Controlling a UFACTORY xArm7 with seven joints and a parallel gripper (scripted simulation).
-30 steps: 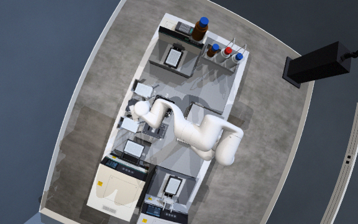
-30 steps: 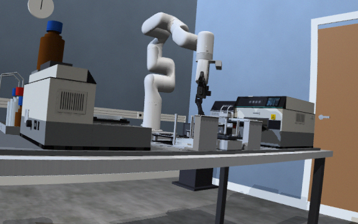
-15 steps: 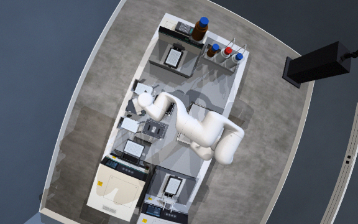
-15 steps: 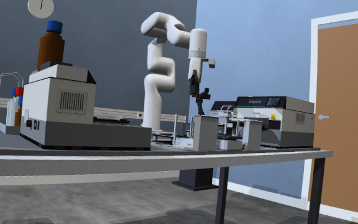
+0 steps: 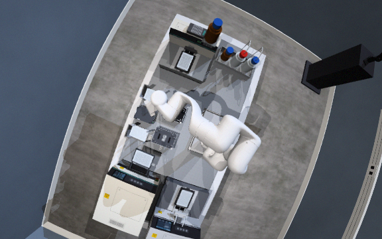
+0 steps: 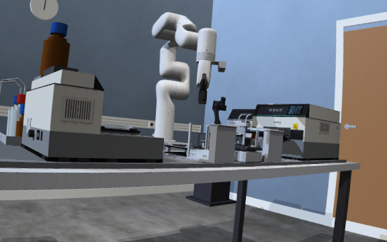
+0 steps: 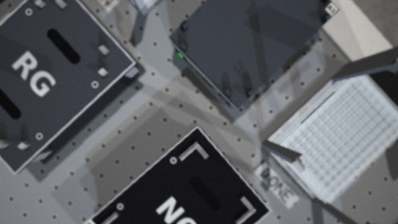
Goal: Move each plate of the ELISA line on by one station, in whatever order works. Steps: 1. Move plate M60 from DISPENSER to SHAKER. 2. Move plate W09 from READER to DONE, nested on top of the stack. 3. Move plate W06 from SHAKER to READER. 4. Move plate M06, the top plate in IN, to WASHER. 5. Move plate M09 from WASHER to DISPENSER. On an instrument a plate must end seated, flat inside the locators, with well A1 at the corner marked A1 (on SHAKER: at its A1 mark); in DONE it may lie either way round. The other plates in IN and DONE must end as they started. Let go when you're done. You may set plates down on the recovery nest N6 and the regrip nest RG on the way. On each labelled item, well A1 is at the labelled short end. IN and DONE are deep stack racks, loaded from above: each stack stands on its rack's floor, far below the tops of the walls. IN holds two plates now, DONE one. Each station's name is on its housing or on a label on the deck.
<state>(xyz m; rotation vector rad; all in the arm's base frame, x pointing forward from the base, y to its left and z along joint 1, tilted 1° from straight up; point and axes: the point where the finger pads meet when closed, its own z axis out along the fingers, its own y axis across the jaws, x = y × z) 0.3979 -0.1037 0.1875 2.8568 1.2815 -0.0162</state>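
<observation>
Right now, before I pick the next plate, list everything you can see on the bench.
Well plates: five in view, white; one in the far instrument, one in the rack labelled DONE, one in another rack, one at the cream instrument's drawer, one in the near right instrument.
Regrip nest RG: one, dark grey, bare.
Nest N6: one, black, bare.
Dark housing: one, grey, green light, no plate on it.
Bottles: four; large brown by the far instrument; small brown, two white, in a wire rack.
Arm: one, white.
Gripper: open, holding nothing, high above the deck.
</observation>
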